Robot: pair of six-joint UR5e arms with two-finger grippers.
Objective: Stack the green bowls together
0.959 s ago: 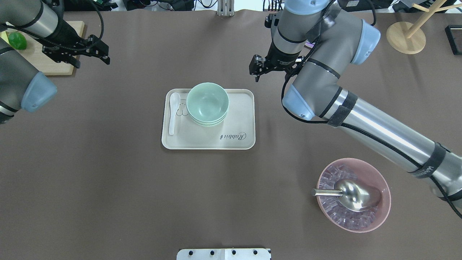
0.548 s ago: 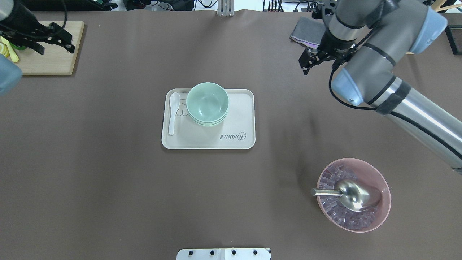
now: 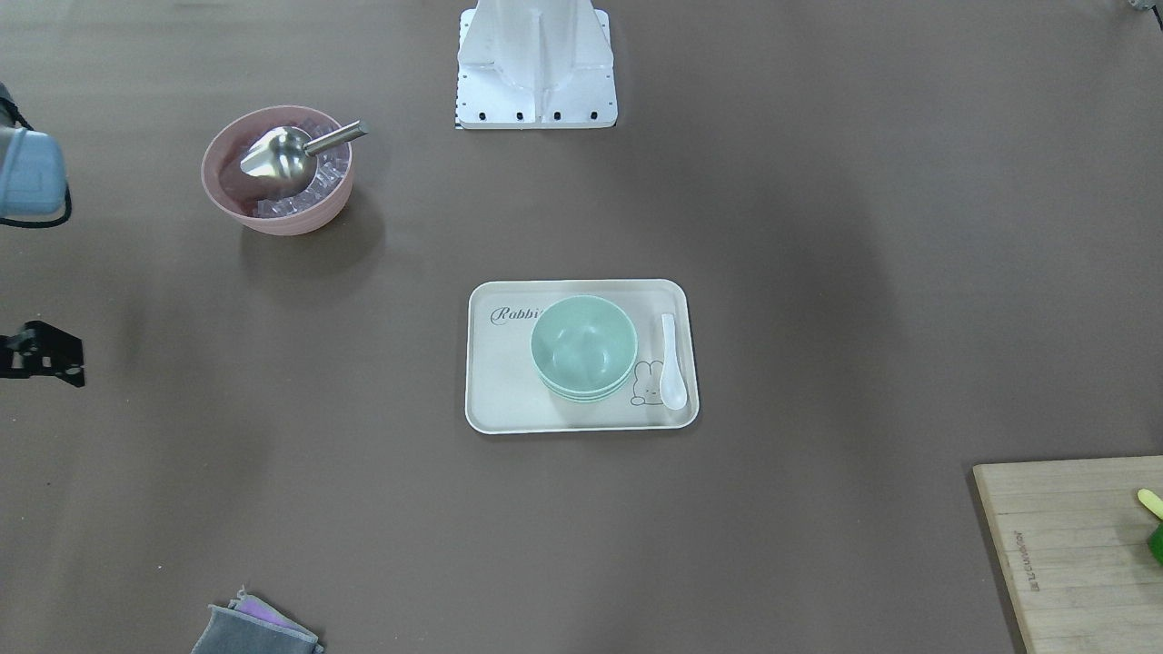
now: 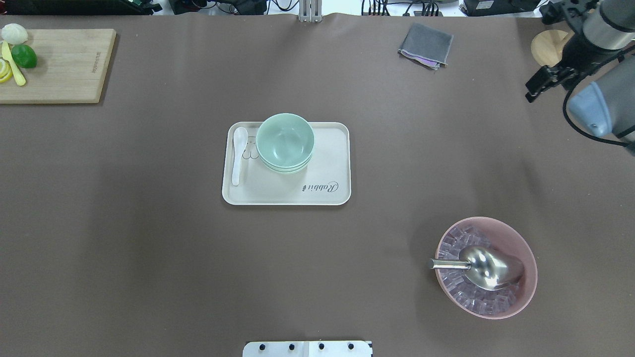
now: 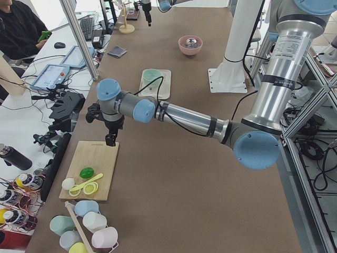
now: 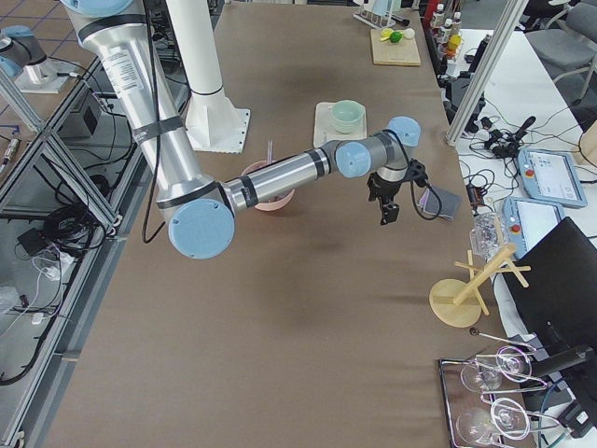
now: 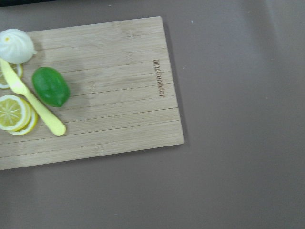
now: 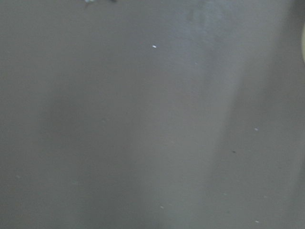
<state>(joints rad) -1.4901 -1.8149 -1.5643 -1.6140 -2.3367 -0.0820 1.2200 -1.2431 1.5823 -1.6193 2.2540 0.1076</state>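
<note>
The green bowls (image 4: 285, 141) stand nested in one stack on the cream tray (image 4: 297, 193), toward its far part; the stack also shows in the front view (image 3: 583, 345). My right gripper (image 4: 532, 93) hangs far off at the table's right far edge, empty, its jaws apart in the front view (image 3: 73, 359). My left gripper (image 5: 110, 139) shows only in the exterior left view, above the cutting board's corner, and I cannot tell whether it is open or shut. Its wrist camera looks down on the board (image 7: 95, 90).
A white spoon (image 4: 238, 153) lies on the tray's left side. A pink bowl (image 4: 526, 292) of ice with a metal scoop (image 4: 488, 267) is at the near right. A grey cloth (image 4: 425, 45), a wooden stand (image 4: 545, 47) and a cutting board (image 4: 64, 64) with lime and lemon line the far edge.
Both arms have swung outward, away from the tray. The left arm has left the overhead view; the right gripper has moved to the far right edge. The bowl stack has not moved.
</note>
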